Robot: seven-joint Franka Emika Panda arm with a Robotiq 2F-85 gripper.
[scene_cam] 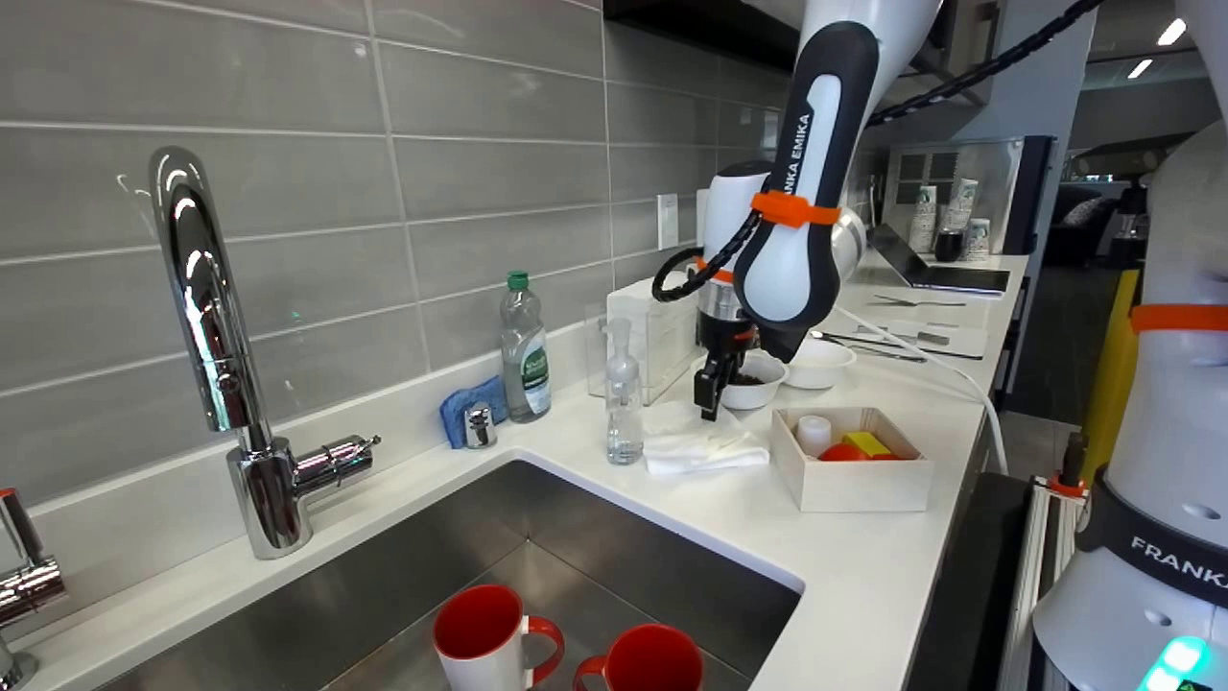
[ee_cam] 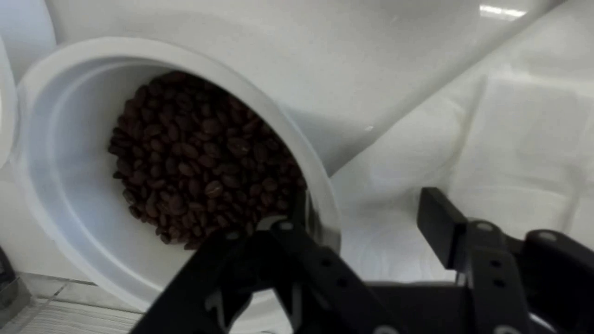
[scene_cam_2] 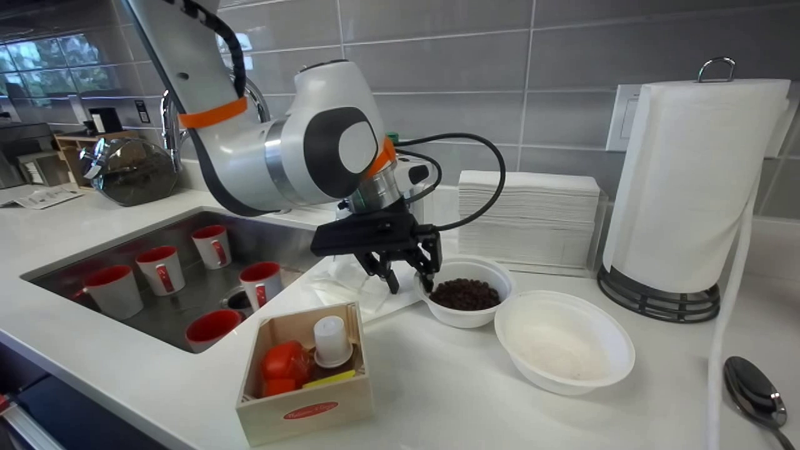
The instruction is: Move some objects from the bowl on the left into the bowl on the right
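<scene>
The jaws are partly open and closing at the rim of the smaller white bowl point(scene_cam_2: 464, 319); in the wrist view one finger point(ee_cam: 293, 241) overlaps its inside, where the coffee beans point(ee_cam: 199, 162) lie, and the other shows over white napkins point(ee_cam: 519, 139). The wider white bowl point(scene_cam_2: 562, 344) sits just beside it on the counter point(scene_cam_2: 437, 394).

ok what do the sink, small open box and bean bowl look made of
Sink: satin metal, likely stainless steel, from its soft grey sheen. Small open box: probably matte wood, from its pale tan sides. Bean bowl: smooth, white, faintly glossy; perhaps plastic, given the moulded-looking rim, though ceramic remains possible.
</scene>
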